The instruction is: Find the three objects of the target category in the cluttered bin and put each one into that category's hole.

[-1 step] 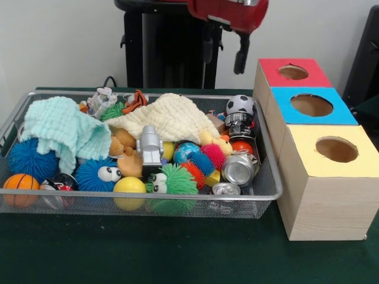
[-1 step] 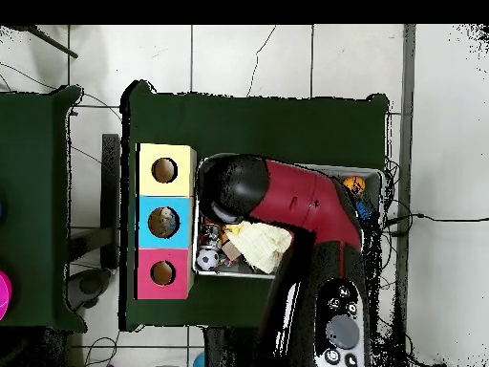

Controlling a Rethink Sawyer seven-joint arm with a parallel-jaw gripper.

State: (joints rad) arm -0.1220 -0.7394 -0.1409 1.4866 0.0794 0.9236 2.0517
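Gripper: raised at 12 o'clock above the wire mesh bin, open and empty | silver drink cans: lying at the bin's 4 o'clock corner | labels: none legible

Background stuff only: the worktop has a dark green cover all over it, and from above you can see another green-covered table just off to one side, with something bright pink poking in at its edge. The floor is pale tiles with dark grout lines, and a thin black cable trails across it. Behind everything there's a plain off-white wall, plus some dark upright thing at the side edge, can't tell what. In the bin a mint waffle cloth and a cream cloth lie draped over the toys.
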